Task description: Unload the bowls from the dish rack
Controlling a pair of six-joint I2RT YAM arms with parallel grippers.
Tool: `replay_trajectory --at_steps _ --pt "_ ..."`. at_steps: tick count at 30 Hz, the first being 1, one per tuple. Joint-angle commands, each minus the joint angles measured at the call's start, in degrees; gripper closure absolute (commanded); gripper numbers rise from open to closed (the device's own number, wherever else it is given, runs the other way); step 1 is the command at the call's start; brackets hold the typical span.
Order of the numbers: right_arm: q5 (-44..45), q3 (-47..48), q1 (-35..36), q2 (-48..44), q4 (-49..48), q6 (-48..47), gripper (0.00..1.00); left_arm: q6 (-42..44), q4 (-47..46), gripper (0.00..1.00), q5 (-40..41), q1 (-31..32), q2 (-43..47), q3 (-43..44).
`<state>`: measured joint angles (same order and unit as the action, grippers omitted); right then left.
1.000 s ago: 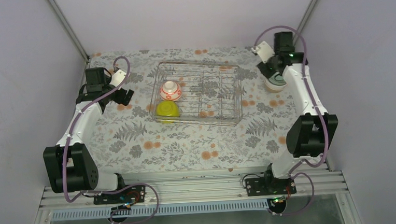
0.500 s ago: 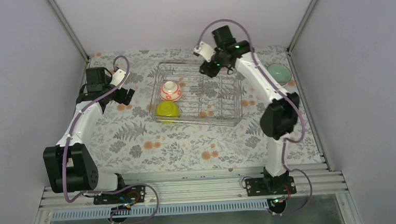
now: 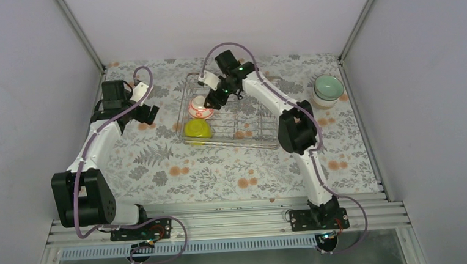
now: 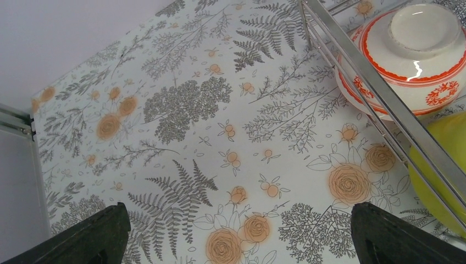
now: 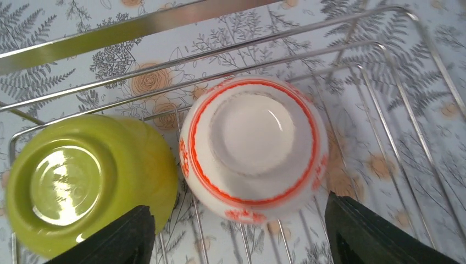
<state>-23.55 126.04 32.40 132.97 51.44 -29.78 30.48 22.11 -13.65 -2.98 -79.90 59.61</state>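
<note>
From above, the rack (image 3: 260, 115) sits on the floral tabletop (image 3: 221, 169) toward 12 o'clock. At its 9 o'clock end a white bowl (image 3: 200, 107) lies foot up, with a yellow bowl (image 3: 197, 129) just beside it at 6 o'clock. A green bowl (image 3: 327, 87) stands on another bowl, well apart at the rack's 3 o'clock. The right gripper (image 3: 215, 98) hangs over the white bowl. The left gripper (image 3: 148, 112) hovers outside the rack at 9 o'clock.

In the left wrist view, the jaws are wide apart over bare tabletop. The rack's rim rail crosses at 2 o'clock, in front of both bowls.

In the right wrist view, the jaws are spread apart, gripping nothing. The white bowl is centred between them, and the yellow bowl lies at its 8 o'clock, partly behind one fingertip (image 5: 110, 239). Rack wires run beneath both bowls.
</note>
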Motion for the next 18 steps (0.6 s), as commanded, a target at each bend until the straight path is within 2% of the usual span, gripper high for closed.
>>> replay_trajectory --at_steps 1,12,18 --pt "-2.73 1.5 1.62 2.9 -3.88 0.72 0.22 -0.8 -1.33 0.0 -0.29 0.08 0.01 -0.63" --pt "1.21 -3.02 3.37 2.98 -14.02 1.98 0.21 -1.0 -2.87 0.0 -0.06 0.09 -0.01 -3.07" --pt "3.14 0.28 3.37 6.26 -13.0 1.99 0.2 -1.18 -4.07 0.0 0.3 0.08 0.78 -4.63"
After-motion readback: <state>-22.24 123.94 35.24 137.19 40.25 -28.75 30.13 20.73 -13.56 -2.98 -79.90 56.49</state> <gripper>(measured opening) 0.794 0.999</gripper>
